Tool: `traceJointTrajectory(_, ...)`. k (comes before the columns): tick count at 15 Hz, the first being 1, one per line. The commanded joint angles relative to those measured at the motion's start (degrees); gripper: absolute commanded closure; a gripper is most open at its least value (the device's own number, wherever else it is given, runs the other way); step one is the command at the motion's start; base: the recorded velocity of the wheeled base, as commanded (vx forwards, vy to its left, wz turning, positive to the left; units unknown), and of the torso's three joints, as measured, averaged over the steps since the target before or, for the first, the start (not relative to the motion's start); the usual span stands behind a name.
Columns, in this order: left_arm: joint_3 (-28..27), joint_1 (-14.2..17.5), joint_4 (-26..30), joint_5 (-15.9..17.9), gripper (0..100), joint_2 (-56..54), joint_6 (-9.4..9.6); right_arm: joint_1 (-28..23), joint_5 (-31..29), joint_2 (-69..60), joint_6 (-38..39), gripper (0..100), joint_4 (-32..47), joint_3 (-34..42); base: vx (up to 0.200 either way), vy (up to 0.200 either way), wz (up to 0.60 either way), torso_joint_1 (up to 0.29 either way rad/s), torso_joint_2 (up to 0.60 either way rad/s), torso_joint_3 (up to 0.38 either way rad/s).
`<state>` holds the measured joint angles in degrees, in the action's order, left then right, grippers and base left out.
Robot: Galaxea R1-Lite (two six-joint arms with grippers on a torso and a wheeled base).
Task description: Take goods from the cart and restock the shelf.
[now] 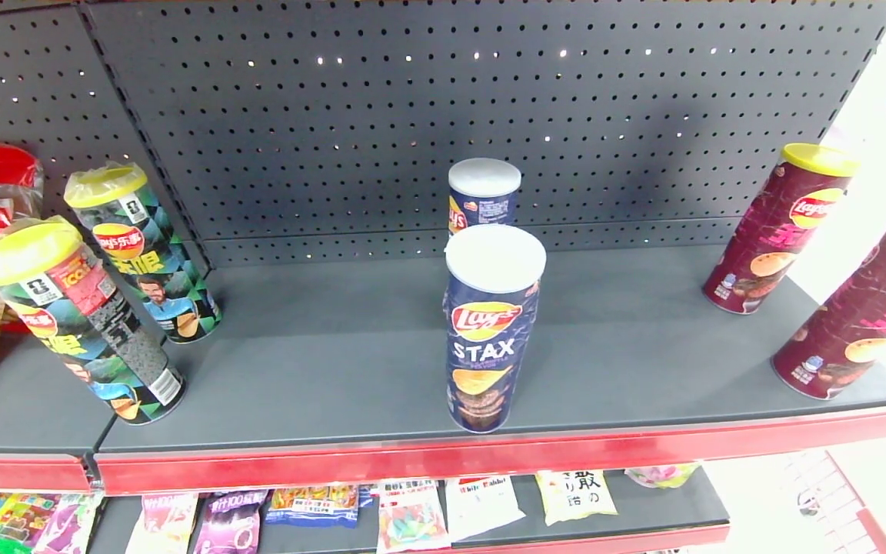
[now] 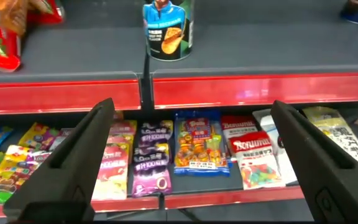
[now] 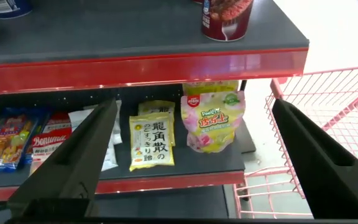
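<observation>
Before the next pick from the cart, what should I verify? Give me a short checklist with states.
1. Left pincer open and empty: ok.
2. Right pincer open and empty: ok.
3. Free spot on the shelf: ok, bare deck between the green cans and the front blue can.
4. Stocked cans standing upright: ok for the front blue can, the green cans and the maroon cans.
5. Cart located: ok, its wire frame stands beside the shelf end on the robot's right.
6. Goods left in the cart: cannot tell, its inside is out of sight.
</observation>
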<state>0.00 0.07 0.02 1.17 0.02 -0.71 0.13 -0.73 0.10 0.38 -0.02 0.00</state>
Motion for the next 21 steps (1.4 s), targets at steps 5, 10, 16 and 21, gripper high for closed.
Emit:
traceJointTrajectory(5,0.00,0.01,-0.02,-0.03,0,-0.02,0.00,0.04,0.03,0.08,-0.38,0,0.02,0.00,0.000,0.000,0.00,0.000,0.00,0.000)
traceJointTrajectory(10,0.00,0.01,-0.02,-0.03,0,0.06,0.09,0.04,0.03,0.08,-0.38,0,0.02,0.00,-0.040,0.000,0.00,0.000,0.00,0.001)
traceJointTrajectory(16,0.00,0.01,-0.02,-0.03,0,-0.02,0.18,0.04,0.03,0.08,-0.38,0,0.02,0.00,-0.067,0.000,0.20,-0.003,0.00,0.000)
traceJointTrajectory(21,0.00,0.01,-0.02,-0.03,0,-0.02,0.18,0.04,0.03,0.08,-0.38,0,0.02,0.00,0.000,0.000,0.12,0.004,0.00,0.000)
